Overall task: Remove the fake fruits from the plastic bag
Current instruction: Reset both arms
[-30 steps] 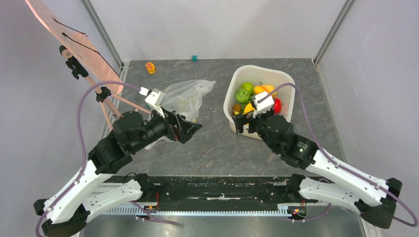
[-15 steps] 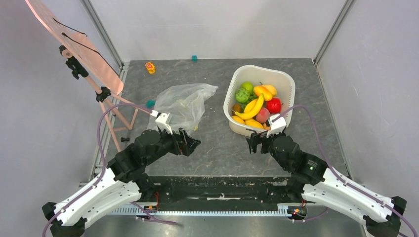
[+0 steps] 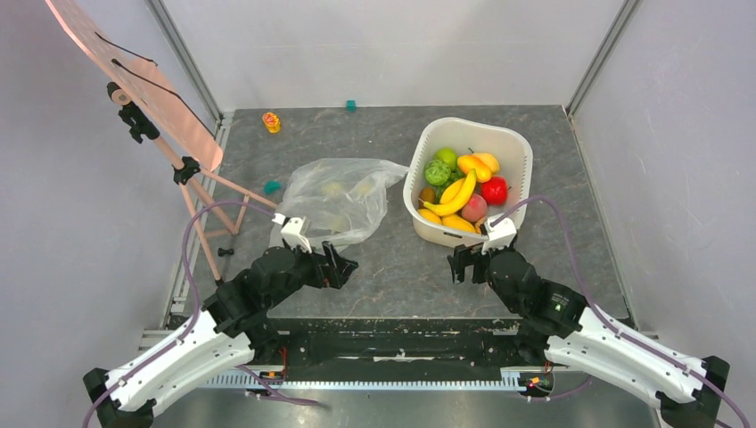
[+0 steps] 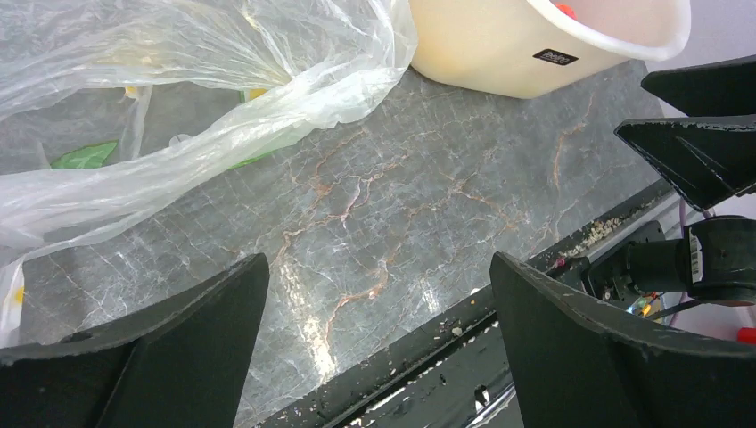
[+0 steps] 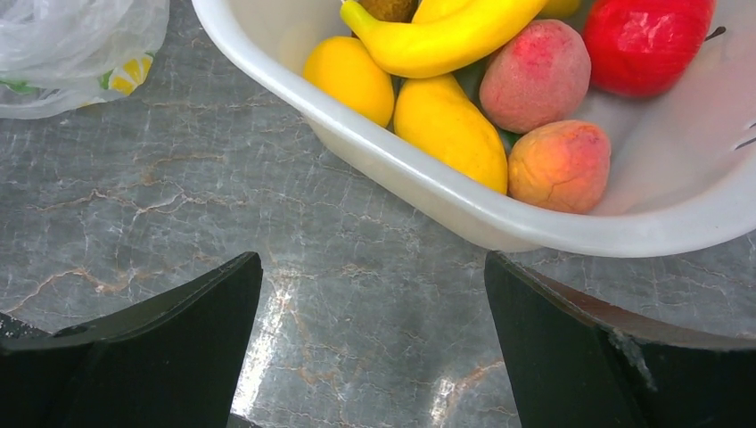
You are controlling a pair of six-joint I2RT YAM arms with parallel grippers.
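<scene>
The plastic bag (image 3: 334,201) lies flat and crumpled on the table left of the white basin (image 3: 419,169). It also shows in the left wrist view (image 4: 178,107) and the right wrist view (image 5: 71,45). Pale yellow and green patches show through it; I cannot tell prints from fruit. The fake fruits lie in the basin: a banana (image 3: 450,198), a bumpy green fruit (image 3: 437,172), a red fruit (image 5: 642,40), a peach (image 5: 560,165). My left gripper (image 3: 343,263) is open and empty, near of the bag. My right gripper (image 3: 464,263) is open and empty, near of the basin.
A pink board on a stand (image 3: 134,80) leans at the far left. A yellow toy (image 3: 271,121) and a teal block (image 3: 351,105) sit by the back wall, another teal block (image 3: 272,187) left of the bag. The black rail (image 3: 383,334) marks the near edge.
Both arms have drawn back toward the near edge. The left gripper has come away from the bag, which has settled flatter and spread toward the basin. The right gripper has left the basin.
</scene>
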